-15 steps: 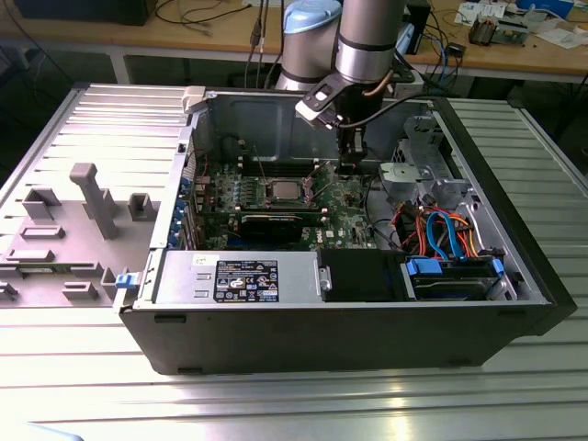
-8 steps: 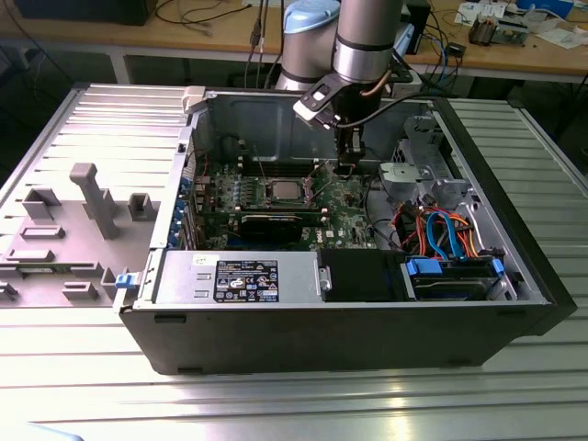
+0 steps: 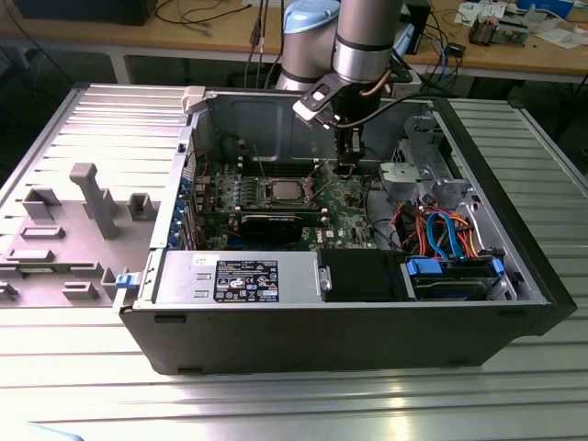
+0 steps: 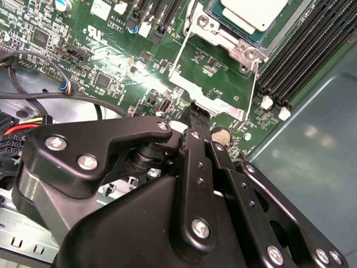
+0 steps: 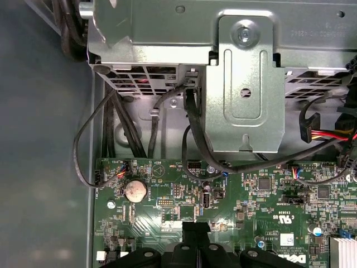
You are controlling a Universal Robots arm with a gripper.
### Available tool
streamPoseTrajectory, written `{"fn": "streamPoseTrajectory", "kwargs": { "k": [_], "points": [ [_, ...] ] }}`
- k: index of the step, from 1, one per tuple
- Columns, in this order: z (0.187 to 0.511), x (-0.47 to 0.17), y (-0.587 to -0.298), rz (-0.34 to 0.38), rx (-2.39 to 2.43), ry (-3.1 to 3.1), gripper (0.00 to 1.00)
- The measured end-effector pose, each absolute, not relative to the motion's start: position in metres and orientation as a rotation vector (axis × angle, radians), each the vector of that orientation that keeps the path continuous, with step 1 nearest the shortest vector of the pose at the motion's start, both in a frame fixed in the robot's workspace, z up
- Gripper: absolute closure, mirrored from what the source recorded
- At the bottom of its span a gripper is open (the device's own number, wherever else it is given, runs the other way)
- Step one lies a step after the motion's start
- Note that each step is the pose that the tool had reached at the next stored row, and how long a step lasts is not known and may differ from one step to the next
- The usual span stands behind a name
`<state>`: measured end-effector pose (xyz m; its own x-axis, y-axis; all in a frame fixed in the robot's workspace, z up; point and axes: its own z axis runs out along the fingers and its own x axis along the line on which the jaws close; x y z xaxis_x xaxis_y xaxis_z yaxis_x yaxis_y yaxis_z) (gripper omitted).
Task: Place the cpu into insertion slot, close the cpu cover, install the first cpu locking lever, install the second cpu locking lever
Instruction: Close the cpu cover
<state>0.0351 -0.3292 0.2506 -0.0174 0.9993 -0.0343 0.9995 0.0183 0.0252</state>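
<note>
Exterior view, centre: cpu (image 3: 283,191) sits in insertion slot (image 3: 267,193) | my pincer (image 3: 345,169), tips together, near its right | I reckon chip light, brittle; hold by edges.

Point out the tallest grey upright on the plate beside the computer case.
The T-topped post, rising well above the squat blocks around it.

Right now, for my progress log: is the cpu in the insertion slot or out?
In. In the second wrist view the cpu lies flat inside the insertion slot, silver top facing up.
</note>
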Motion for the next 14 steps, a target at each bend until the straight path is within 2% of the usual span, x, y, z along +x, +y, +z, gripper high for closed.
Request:
{"fn": "streamPoseTrajectory", "kwargs": {
  "k": [14],
  "points": [
    [0.2505, 0.0316, -0.3291, -0.009, 2.172, 2.211, 0.89]
  ]
}}
